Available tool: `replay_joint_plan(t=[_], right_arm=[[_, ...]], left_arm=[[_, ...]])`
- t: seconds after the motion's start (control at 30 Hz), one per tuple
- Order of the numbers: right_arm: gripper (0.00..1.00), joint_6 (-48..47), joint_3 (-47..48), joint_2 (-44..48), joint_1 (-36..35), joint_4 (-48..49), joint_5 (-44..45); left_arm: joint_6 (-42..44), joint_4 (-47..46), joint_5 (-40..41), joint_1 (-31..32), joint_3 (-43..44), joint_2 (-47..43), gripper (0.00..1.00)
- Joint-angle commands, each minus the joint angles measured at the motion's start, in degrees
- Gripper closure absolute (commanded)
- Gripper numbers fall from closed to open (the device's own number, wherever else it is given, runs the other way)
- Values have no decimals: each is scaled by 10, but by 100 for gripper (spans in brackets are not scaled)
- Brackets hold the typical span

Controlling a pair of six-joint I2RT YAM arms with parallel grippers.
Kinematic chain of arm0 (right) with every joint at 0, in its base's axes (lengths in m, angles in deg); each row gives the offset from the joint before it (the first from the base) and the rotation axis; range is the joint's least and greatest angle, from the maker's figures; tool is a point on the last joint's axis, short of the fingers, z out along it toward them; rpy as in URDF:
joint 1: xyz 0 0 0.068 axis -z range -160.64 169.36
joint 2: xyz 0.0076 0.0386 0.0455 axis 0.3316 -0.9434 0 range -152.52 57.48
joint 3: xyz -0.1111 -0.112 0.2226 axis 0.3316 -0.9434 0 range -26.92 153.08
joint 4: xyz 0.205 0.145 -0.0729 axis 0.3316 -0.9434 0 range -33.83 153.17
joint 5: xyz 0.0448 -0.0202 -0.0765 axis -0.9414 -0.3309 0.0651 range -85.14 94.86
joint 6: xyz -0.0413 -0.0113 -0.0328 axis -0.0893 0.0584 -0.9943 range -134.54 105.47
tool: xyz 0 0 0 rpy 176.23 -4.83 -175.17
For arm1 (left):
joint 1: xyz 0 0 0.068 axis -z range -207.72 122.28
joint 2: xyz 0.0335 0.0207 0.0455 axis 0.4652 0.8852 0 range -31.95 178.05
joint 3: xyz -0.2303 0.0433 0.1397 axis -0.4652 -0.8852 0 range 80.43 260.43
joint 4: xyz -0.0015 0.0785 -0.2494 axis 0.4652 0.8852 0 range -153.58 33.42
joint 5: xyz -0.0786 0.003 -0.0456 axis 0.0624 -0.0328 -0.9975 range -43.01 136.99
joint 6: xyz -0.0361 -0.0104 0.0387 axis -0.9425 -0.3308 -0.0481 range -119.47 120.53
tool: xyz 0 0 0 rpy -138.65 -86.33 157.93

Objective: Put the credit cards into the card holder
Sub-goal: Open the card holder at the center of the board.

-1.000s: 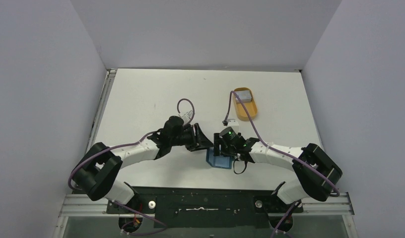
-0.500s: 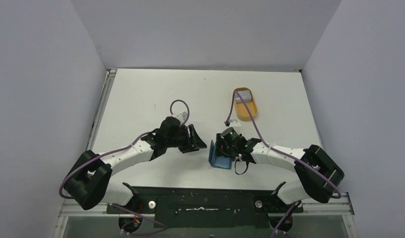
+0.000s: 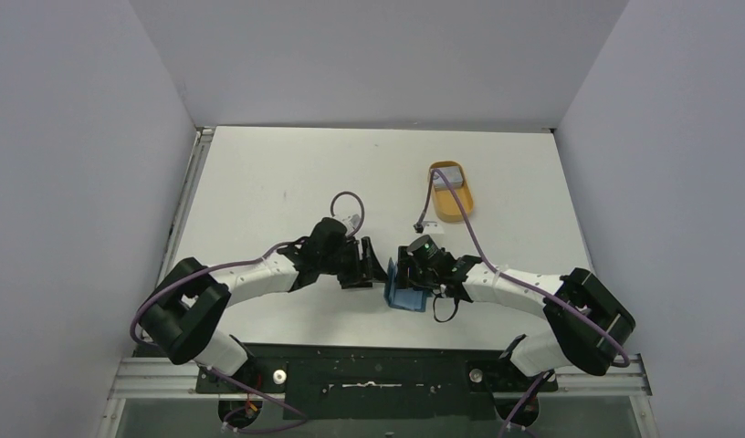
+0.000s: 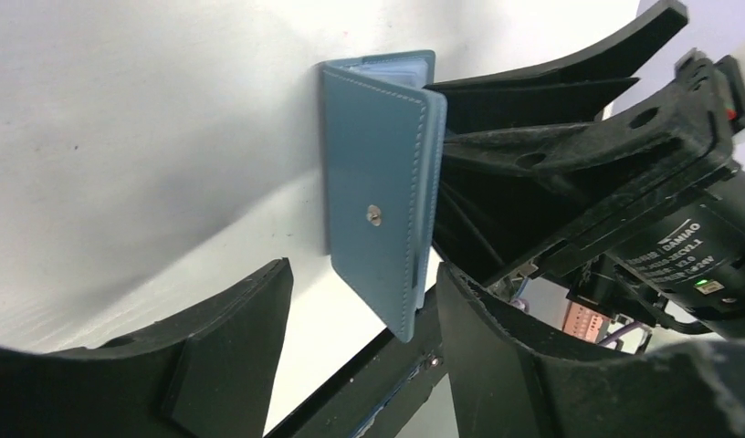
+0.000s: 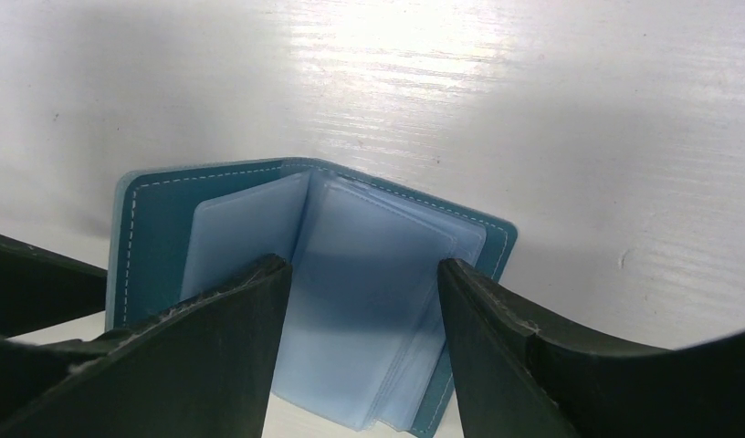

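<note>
- Card holder (image 3: 404, 295) sits half open near the front of the table (image 3: 259, 182), between both tools. One teal cover stands upright with its snap stud facing the left arm, and the clear sleeves fan out toward the right arm.
- Right tool (image 5: 360, 347) straddles the sleeves, fingers well apart over the open inside. It grips nothing; contact with the sleeves cannot be told.
- Left tool (image 4: 362, 365) faces the upright cover's outer side, fingers spread wide, holding nothing.
- Cards (image 3: 447, 173) lie in an orange tray (image 3: 456, 208) farther back, well apart from both tools.
</note>
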Motion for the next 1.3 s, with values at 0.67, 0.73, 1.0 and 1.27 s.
replay_joint_plan(t=[0.67,0.73,1.0,1.27], right_arm=[[37,17,-11,137,13,-84,-3],[37,25,-6,160,13,-94,-9],[38,74,-9,188,15,-21,-92],[39,103,-25,150,20,24,-106]], left_arm=[[67,75,53,11,54,23,100],[62,78,56,11,51,22,100],[42,64,60,12,40,24,100],[34,67,73,12,32,20,100]])
